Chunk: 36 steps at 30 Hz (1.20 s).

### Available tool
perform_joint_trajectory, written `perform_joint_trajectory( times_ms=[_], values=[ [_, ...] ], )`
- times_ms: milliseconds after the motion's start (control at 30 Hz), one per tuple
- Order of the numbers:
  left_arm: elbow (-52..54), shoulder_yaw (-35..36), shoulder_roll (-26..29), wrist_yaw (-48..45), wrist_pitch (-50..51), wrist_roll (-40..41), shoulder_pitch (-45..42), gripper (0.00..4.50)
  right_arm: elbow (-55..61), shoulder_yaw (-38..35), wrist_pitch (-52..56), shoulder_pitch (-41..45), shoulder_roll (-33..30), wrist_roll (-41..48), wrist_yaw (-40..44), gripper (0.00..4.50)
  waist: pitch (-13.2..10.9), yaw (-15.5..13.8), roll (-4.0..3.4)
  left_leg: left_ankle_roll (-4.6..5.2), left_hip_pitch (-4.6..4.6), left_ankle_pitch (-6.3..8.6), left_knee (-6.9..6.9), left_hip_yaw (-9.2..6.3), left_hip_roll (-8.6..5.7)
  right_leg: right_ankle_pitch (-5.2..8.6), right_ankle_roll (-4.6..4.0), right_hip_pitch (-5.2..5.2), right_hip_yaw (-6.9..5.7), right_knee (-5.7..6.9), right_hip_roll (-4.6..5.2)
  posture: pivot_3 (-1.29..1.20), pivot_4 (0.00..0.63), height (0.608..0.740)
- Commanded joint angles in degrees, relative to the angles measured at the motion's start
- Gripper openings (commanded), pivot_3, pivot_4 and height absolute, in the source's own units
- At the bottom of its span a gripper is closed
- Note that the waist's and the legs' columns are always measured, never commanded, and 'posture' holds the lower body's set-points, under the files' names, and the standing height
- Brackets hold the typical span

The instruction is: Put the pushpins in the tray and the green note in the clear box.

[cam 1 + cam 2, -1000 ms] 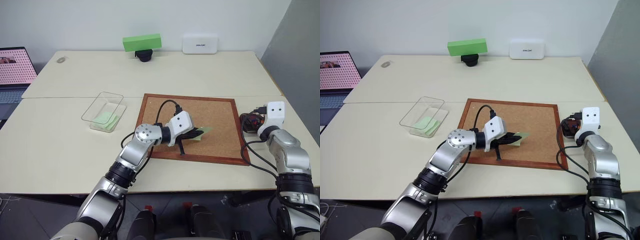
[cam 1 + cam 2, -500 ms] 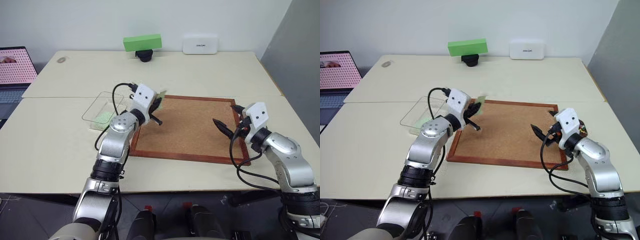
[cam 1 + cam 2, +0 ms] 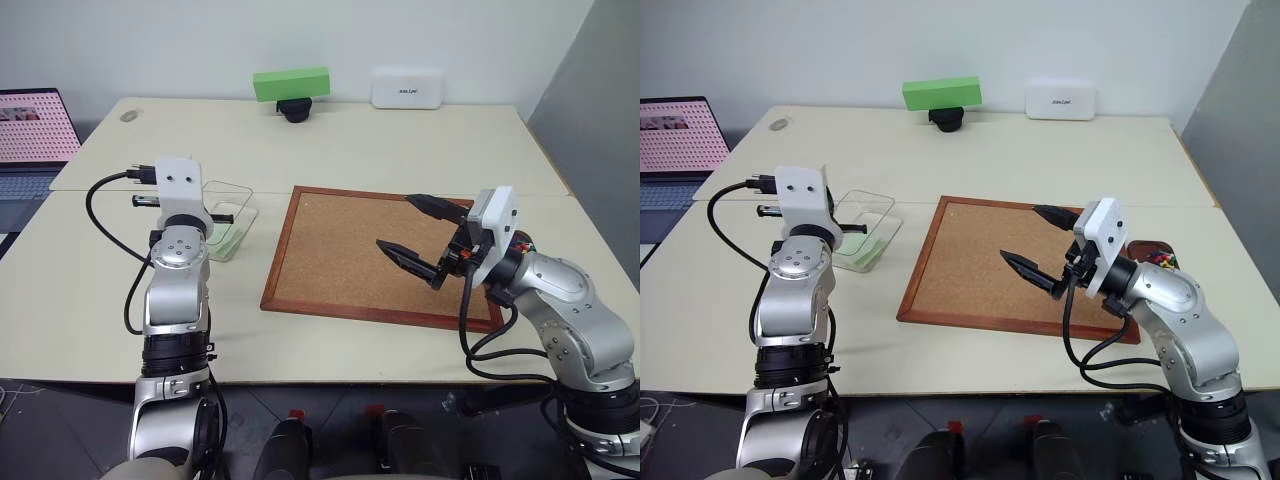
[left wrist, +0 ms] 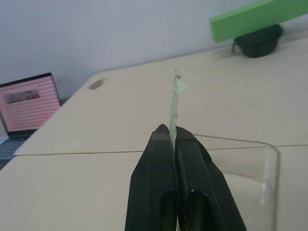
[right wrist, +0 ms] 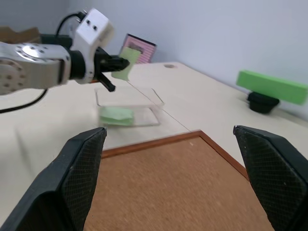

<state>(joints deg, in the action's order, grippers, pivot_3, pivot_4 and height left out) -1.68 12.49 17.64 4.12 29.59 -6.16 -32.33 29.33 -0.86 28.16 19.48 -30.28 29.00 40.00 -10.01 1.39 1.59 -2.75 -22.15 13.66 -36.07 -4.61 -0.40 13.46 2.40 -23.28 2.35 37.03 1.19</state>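
My left gripper [image 4: 169,130] is shut on the green note [image 4: 175,101], a pale green slip that stands edge-on between its fingers. In the right wrist view this note [image 5: 124,69] hangs above and beyond the far end of the clear box [image 3: 228,213], which holds other pale green slips [image 5: 117,116]. My right gripper [image 3: 395,221] is open and empty, held level above the right half of the corkboard [image 3: 340,260]. The tray [image 3: 1160,243] lies at the board's right side, mostly behind my right arm, with coloured pushpins [image 3: 1159,259] in it.
A bright green block [image 3: 291,83] on a black stand and a white device [image 3: 408,88] sit at the table's far edge. A laptop [image 3: 30,130] stands at the far left. A seam joins two tabletops behind the corkboard.
My left arm swung left off the corkboard, carrying the green note over to the clear box. My right gripper came away from the tray and now hovers open over the board.
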Motion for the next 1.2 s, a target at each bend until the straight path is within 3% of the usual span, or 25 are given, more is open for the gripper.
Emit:
perform_joint_trajectory(
  times_ms=[33,233,333,867,967,1067,1200],
  values=[
    [-2.1,2.2,0.2,2.7,0.9,0.4,-2.7,0.00,3.4,0.9,1.7,1.9,-0.2,2.8,0.6,4.49,0.0,0.1,0.01,0.00,0.00,0.00,0.00,0.01,0.00,0.00,-0.01,0.00,0.00,0.00,0.00,0.00,0.150,0.740],
    [-2.5,1.5,0.3,2.2,1.4,0.8,-2.2,0.00,4.4,1.5,2.9,1.3,-0.3,3.9,0.3,4.49,0.0,0.1,0.01,-0.01,0.00,0.00,0.01,0.00,0.02,-0.03,-0.05,0.00,0.00,0.01,-0.01,0.00,0.150,0.740],
    [-2.2,1.3,-0.5,1.3,2.1,2.1,-1.8,0.47,4.2,1.4,2.9,1.3,-0.4,3.9,0.2,4.50,0.0,0.1,0.02,-0.01,0.00,0.00,0.00,0.00,0.02,-0.04,-0.06,0.00,0.00,0.03,-0.01,0.00,0.150,0.740],
    [-3.1,0.5,-1.3,-1.7,-0.2,4.9,-2.3,3.93,1.8,2.6,1.3,-1.0,-0.1,-0.8,-1.6,4.50,0.0,0.2,0.02,-0.01,0.01,0.00,0.00,0.01,0.02,-0.04,-0.06,-0.01,0.00,0.04,-0.01,0.00,0.150,0.740],
    [1.8,-1.9,-3.8,-9.6,0.2,10.9,0.1,4.43,-1.0,1.4,2.9,-2.3,2.7,-6.5,-11.2,4.50,0.0,0.1,0.07,-0.01,0.01,0.00,0.00,0.01,0.01,-0.06,-0.11,-0.01,0.00,0.04,0.00,0.00,0.150,0.740],
    [8.2,-5.9,-6.8,-13.5,2.2,14.1,5.6,4.43,-1.5,0.6,6.0,-4.5,6.8,-12.3,-22.2,4.50,0.0,0.1,0.06,-0.03,0.00,0.00,0.01,0.03,0.02,-0.13,-0.22,-0.01,0.02,0.04,0.03,0.00,0.150,0.740],
    [15.4,-12.6,-9.7,-13.5,-0.2,11.9,14.4,4.43,-1.0,2.3,6.5,-8.1,10.7,-19.6,-30.9,4.50,0.0,0.1,0.04,-0.17,-0.01,0.05,0.01,0.05,0.04,-0.14,-0.24,-0.05,0.09,0.08,0.09,0.00,0.150,0.740]
  ],
)
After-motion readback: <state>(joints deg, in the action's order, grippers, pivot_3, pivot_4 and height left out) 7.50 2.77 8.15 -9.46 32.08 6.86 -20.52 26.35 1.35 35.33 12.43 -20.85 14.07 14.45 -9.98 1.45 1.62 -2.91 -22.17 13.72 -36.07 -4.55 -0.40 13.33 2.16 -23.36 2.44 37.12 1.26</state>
